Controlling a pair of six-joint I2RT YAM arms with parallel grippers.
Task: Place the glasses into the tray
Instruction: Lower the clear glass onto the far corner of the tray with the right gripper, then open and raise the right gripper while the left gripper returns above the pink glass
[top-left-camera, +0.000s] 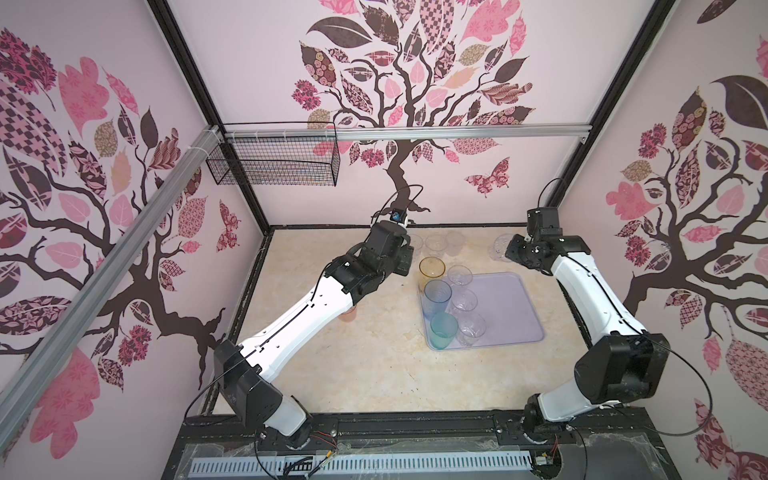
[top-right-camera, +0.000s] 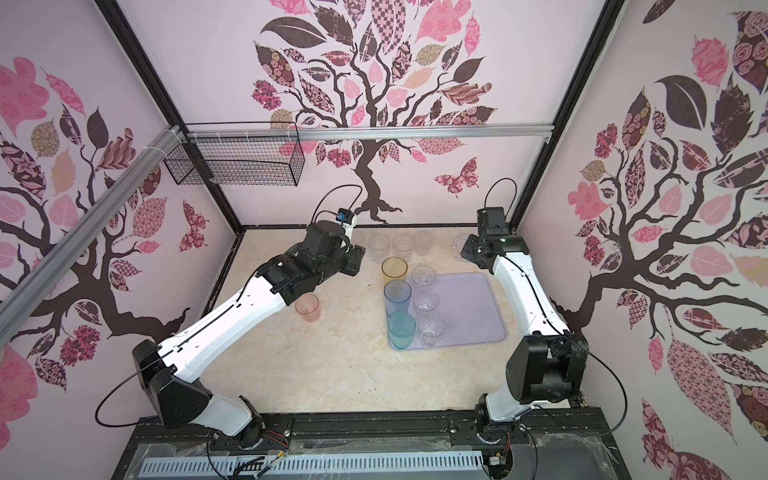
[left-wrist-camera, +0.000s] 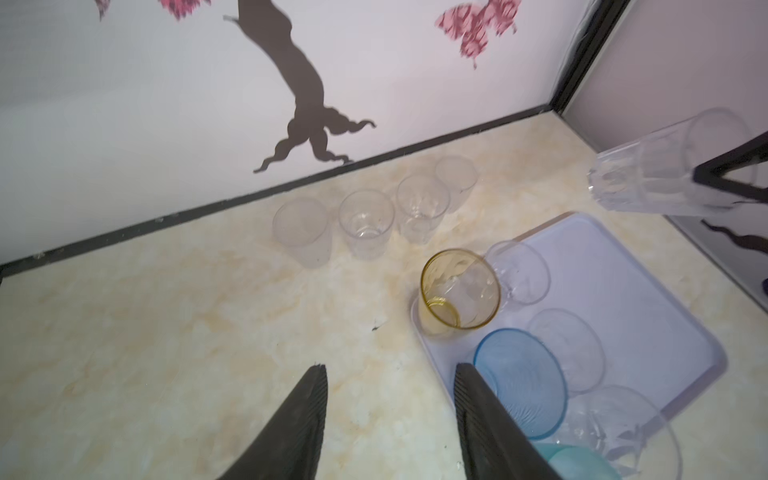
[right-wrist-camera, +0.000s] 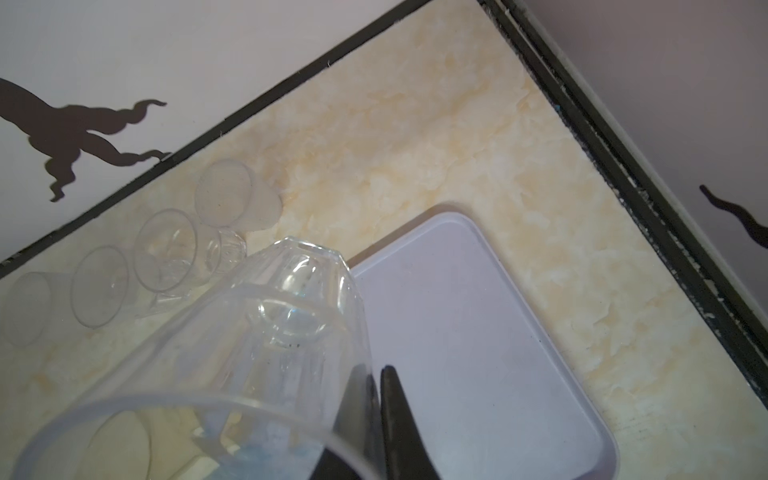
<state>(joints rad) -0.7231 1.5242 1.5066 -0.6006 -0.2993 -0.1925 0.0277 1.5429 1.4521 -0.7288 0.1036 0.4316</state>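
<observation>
- Six glasses stand upright, mouths up, in the tray (top-left-camera: 507, 307). Along its left edge are the amber glass (top-left-camera: 432, 270) far, the tall blue glass (top-left-camera: 437, 297) in the middle and the teal glass (top-left-camera: 443, 330) near. Just right of them is a column of three clear glasses (top-left-camera: 464, 301).
- One more, the faceted clear glass (right-wrist-camera: 249, 353), is in the air near the tray's far side. It is tilted far off upright, its long axis nearly level, with its base toward the left and its mouth toward the right gripper (right-wrist-camera: 380, 370).
- Both fingers of the right gripper pinch the glass wall at the rim, one inside and one outside.
- Another four, the far-row glasses (left-wrist-camera: 365, 224), stand upright on the desk (top-left-camera: 353, 374) along the far wall, apart from the tray.
- One pink glass (top-right-camera: 308, 307) stands upright on the desk well left of the tray, partly under the left arm.
- Empty, the left gripper (left-wrist-camera: 386, 368) hangs over bare desk just left of the amber glass, its jaws moderately apart.
- Half of the tray, the right side, is bare lavender.
- All the desk is cream with a marble pattern. The walls (top-left-camera: 257, 83) are pale pink with a dark tree print, and a black wire basket (top-left-camera: 274, 162) hangs high at the far left.
</observation>
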